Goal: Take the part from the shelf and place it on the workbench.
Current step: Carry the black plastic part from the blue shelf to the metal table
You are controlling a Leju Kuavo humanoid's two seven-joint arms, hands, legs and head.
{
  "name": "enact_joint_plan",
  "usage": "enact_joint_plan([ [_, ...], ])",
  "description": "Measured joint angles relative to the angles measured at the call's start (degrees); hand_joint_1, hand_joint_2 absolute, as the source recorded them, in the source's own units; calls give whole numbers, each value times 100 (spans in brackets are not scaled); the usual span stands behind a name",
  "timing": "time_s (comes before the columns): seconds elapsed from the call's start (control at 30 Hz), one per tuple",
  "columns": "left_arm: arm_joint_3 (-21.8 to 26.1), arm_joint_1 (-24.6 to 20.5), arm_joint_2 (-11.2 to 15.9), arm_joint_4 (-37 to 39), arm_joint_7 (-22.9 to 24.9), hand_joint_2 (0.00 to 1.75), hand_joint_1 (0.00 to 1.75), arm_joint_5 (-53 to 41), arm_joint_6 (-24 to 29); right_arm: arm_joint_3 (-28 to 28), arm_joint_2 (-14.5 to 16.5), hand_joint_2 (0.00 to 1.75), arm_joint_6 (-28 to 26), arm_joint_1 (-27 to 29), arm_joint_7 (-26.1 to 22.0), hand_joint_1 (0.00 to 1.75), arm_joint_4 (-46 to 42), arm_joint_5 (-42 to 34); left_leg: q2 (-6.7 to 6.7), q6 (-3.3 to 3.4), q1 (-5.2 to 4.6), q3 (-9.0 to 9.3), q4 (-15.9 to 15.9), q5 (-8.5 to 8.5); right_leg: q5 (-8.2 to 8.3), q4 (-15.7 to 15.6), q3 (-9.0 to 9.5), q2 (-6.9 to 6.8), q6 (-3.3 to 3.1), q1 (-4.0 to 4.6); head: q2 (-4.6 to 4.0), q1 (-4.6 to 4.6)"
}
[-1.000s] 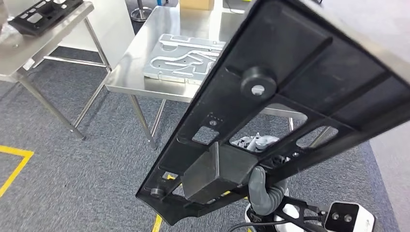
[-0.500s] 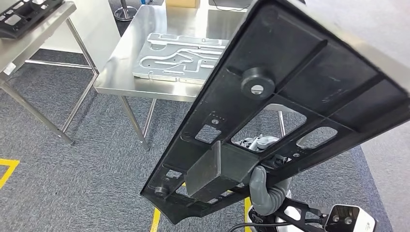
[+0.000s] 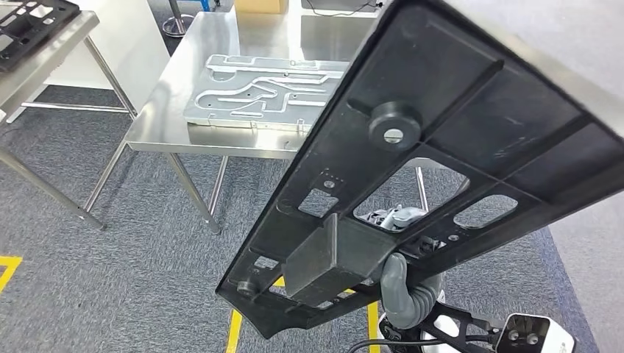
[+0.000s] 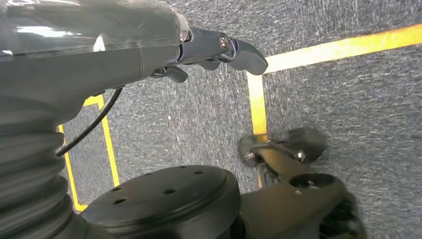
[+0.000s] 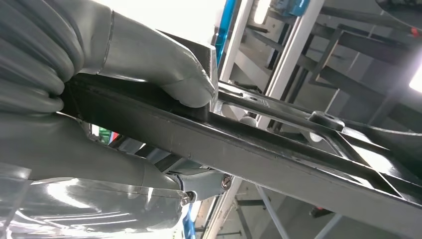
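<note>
Before the workbench (image 3: pixel 221 140) | part (image 3: pixel 441 169) tilted (long axis lower-left to upper-right) | right hand (image 5: pixel 149 74) fingers clamp it

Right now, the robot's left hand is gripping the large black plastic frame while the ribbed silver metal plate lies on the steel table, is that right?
Not quite: the right hand grips the large black plastic frame, as the right wrist view shows. The left hand hangs above the carpet, holding nothing. The ribbed silver metal plate does lie on the steel table.

The part (image 3: pixel 441 158) is a long black ribbed plastic frame with cut-out openings, a round boss and a boxy block near its lower end. It hangs tilted in the air, its long side edge pinched in the right hand (image 5: pixel 149 99), above grey carpet and near the steel workbench (image 3: pixel 213 140).
</note>
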Motion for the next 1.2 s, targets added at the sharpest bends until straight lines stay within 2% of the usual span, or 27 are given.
enact_joint_plan([
  [0.03,0,6,0,1,0,175,0,0,0,0,0,175,1,1,-1,175,-1,1,-8,28,-7,49,-131,15,-7,23,-19,6,27,10,0,0],
  [0.13,2,9,-2,1,0,175,0,0,0,0,-1,175,1,2,-2,175,-3,0,-17,141,-14,51,-176,26,-8,42,-42,4,111,5,0,-1],
  [0.17,2,6,0,0,1,175,0,-2,2,0,-1,175,1,0,-2,175,-6,0,-15,178,-6,58,-194,41,-57,102,-63,-3,142,-2,0,3],
  [0.23,2,1,3,-1,16,175,0,-16,14,0,-2,175,8,-3,-1,175,-9,2,-4,230,12,69,-220,60,-320,535,-257,-22,196,-18,0,13],
  [0.3,2,3,5,-1,53,175,0,-27,22,1,-2,175,11,-5,7,175,-9,26,5,247,8,62,-221,60,-651,1269,-616,-35,238,-33,0,20],
  [0.33,2,4,5,-1,73,175,0,-22,20,2,-2,175,5,-7,19,175,-8,50,8,249,6,61,-220,57,-716,1533,-750,-38,248,-39,0,20],
  [0.37,2,5,4,-1,87,175,0,-12,19,4,-1,175,-4,-14,34,175,-8,77,8,249,5,64,-219,54,-677,1608,-794,-40,249,-42,0,21],
  [0.4,2,3,4,-1,96,175,0,-2,17,9,-1,175,-13,-30,51,175,-7,98,5,246,5,72,-218,48,-533,1462,-730,-42,240,-44,0,21],
  [0.47,2,2,-2,-1,99,175,0,12,17,21,0,175,-16,-93,93,175,-6,114,-2,224,6,103,-220,24,-152,715,-361,-46,199,-40,0,20],
  [0.5,2,0,-5,-1,96,175,0,15,17,25,0,175,-17,-129,107,175,-4,110,-2,202,-1,114,-223,12,-38,358,-185,-52,172,-25,0,20],
  [0.53,2,-2,-8,-1,93,175,0,18,17,28,1,175,-18,-158,115,175,-2,105,-2,174,-7,119,-229,1,9,122,-72,-53,143,-7,0,20],
  [0.6,2,-4,-9,-1,88,175,0,21,16,37,2,175,-27,-184,114,175,6,92,1,110,-18,125,-250,-7,-21,8,-30,-50,88,28,0,20],
  [0.7,2,-5,-10,-1,89,175,0,21,15,75,9,175,-51,-215,119,175,10,86,0,19,-14,114,-158,-90,-13,-49,19,-37,-2,0,0,13],
  [0.77,3,-7,-10,-1,89,175,0,27,12,113,19,175,-62,-245,125,175,10,86,-6,-7,-7,-133,352,-346,-22,-84,73,-50,-61,-12,0,3],
  [0.83,4,-22,-11,-1,87,175,0,46,3,132,22,175,-84,-256,133,175,17,86,-7,-20,-11,-539,1102,-624,-51,-81,101,-63,-106,8,0,-4],
  [0.87,4,-32,-11,-1,90,175,0,56,-2,139,22,175,-101,-256,137,175,26,85,-7,-22,-13,-674,1329,-648,-67,-78,119,-64,-118,19,0,-4],
  [0.9,4,-41,-11,-1,95,175,0,64,-5,149,22,175,-114,-256,139,175,37,83,-6,-18,-15,-710,1349,-554,-86,-74,143,-58,-125,28,0,-4],
  [0.93,4,-46,-11,-1,103,175,0,68,-6,159,22,175,-124,-256,138,175,46,80,-6,-6,-15,-639,1149,-360,-109,-69,173,-46,-125,35,0,-4],
  [1.0,4,-33,-10,-1,125,175,0,72,-3,176,21,175,-126,-259,138,175,56,73,-9,38,-24,-338,427,73,-164,-49,230,-19,-104,52,0,-3],
  [1.03,4,-26,-10,-1,134,175,0,72,0,180,21,175,-126,-262,138,175,57,67,-11,65,-34,-210,124,178,-186,-30,232,-8,-83,62,0,-3],
  [1.07,4,-19,-11,-1,144,175,0,72,2,183,20,175,-126,-265,137,175,58,57,-14,88,-46,-140,-60,211,-201,-15,222,-4,-60,69,0,-1],
  [1.13,5,-13,-14,-1,151,175,0,72,3,185,18,175,-126,-273,134,175,59,31,-24,134,-57,-119,-163,171,-215,-8,191,-8,-7,72,0,-1],
  [1.2,7,-13,-22,-1,155,175,0,69,2,186,17,175,-125,-281,127,175,58,6,-32,189,-27,-85,-211,175,-271,52,181,-20,56,67,0,7],
])
